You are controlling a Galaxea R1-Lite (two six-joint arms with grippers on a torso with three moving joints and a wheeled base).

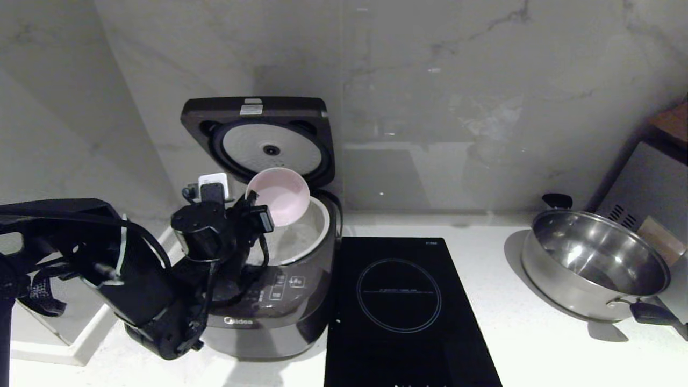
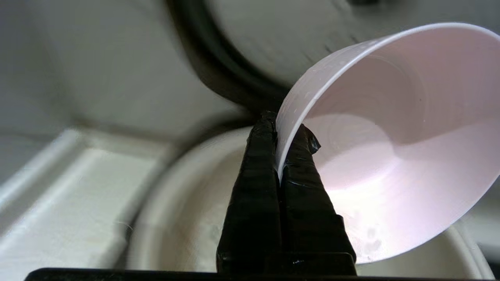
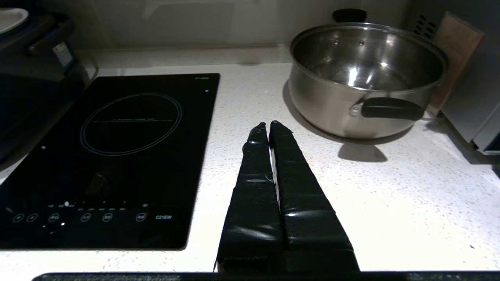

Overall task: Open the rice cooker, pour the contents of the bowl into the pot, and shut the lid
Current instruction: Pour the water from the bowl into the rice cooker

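Note:
The dark rice cooker [image 1: 274, 317] stands at the counter's left with its lid [image 1: 258, 137] raised upright, silver inner plate facing me. Inside sits the white pot [image 1: 309, 239]. My left gripper [image 1: 257, 210] is shut on the rim of the pale pink bowl [image 1: 279, 196], which hangs tipped on its side over the pot. In the left wrist view the gripper [image 2: 282, 132] pinches the bowl [image 2: 390, 156] rim between its two fingers, above the pot [image 2: 183, 210]; the bowl's inside looks empty. My right gripper [image 3: 267, 128] hovers shut over the bare counter.
A black induction hob [image 1: 400, 306] lies right beside the cooker. A steel pan [image 1: 591, 263] with black handles stands at the right, near a grey appliance [image 1: 656, 183]. A marble wall rises close behind. A white raised ledge [image 1: 80, 333] borders the counter's left.

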